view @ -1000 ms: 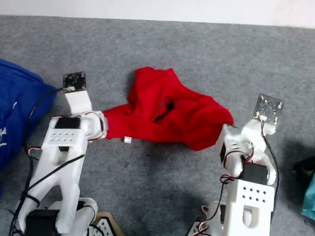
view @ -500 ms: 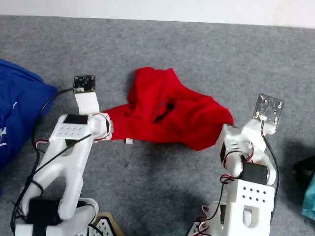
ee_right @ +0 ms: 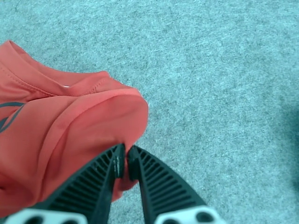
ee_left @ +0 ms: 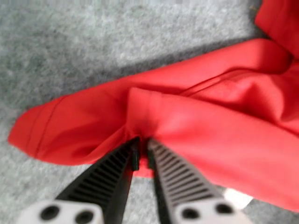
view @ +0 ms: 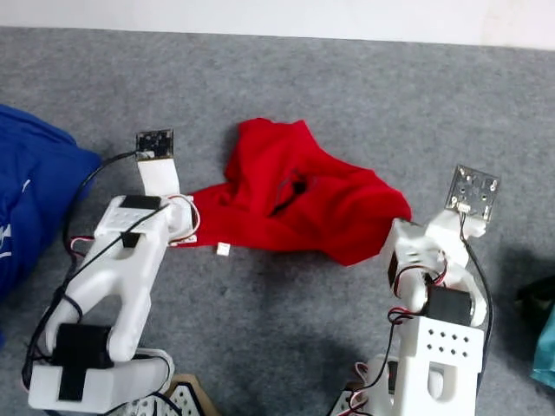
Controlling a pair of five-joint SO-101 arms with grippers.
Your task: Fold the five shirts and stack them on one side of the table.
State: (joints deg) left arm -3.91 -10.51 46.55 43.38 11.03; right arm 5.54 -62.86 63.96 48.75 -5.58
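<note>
A crumpled red shirt (view: 295,199) lies stretched across the grey table between the two arms. My left gripper (ee_left: 141,150) is shut on a pinched fold of the red shirt (ee_left: 196,112) near its sleeve end; in the high view that arm's gripper (view: 186,221) sits at the shirt's left tip. My right gripper (ee_right: 125,156) is shut on the red shirt (ee_right: 60,126) at a rounded edge near the collar, at the shirt's right end (view: 392,212) in the high view. A small white tag (view: 223,249) pokes out below the shirt.
A blue shirt (view: 30,199) is heaped at the table's left edge. A teal cloth (view: 545,347) and a dark object (view: 533,299) show at the right edge. Bare grey table surface (view: 286,329) lies between the two arm bases.
The left arm has swung a little to the right and rotated, now closed on the shirt's left tip. The right arm and the shirt's right end have stayed put.
</note>
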